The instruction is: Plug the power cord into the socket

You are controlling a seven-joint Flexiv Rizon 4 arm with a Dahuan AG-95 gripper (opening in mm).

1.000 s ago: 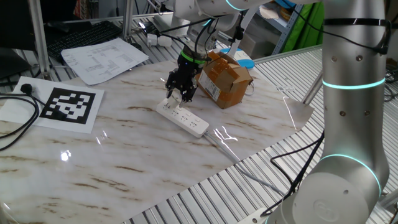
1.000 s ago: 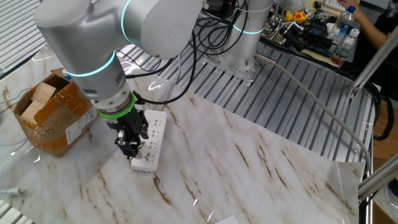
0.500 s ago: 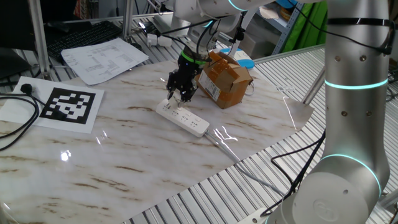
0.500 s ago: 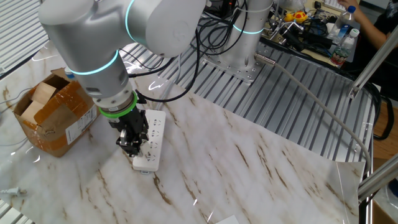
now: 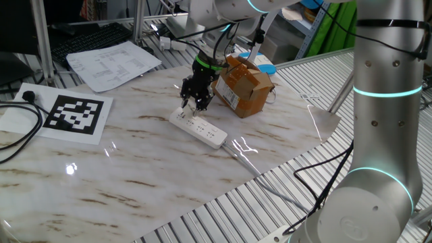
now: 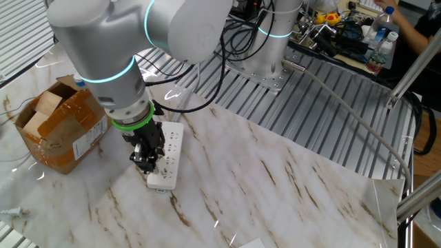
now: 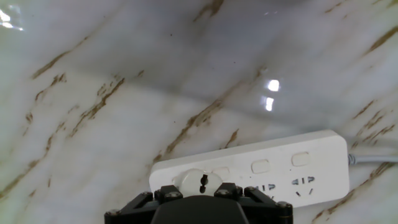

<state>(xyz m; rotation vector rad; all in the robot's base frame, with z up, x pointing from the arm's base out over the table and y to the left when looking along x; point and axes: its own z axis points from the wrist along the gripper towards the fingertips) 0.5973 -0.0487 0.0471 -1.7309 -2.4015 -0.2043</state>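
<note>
The claw (image 5: 193, 104) is pointing steeply down over the far left end of the socket (image 5: 198, 128), a long white power strip that is lying flat on the marbled tabletop (image 5: 135, 155). In the hand view the power cord (image 7: 198, 182), a small round white plug piece with dark marks, is sitting on the left end of the socket (image 7: 261, 171), just in front of the black claw body, with the strip's remaining outlets running off to the right and a thin pale cable (image 7: 373, 158) leaving its far right end. The fingertips themselves are hidden in that view, and in the fixed views they are too small and dark to separate, so I cannot tell whether the claw is clenching the plug piece or standing released just above it. In the other fixed view the claw (image 6: 146, 161) is hanging over the strip's (image 6: 167, 153) lower end. A brown cardboard box (image 5: 244, 86) is standing just beside the socket, on its far side. Well apart, at the left of the tabletop, a printed marker sheet (image 5: 73, 116) is lying flat, with a black cable (image 5: 17, 138) curling next to it and loose papers (image 5: 111, 64) farther back.
</note>
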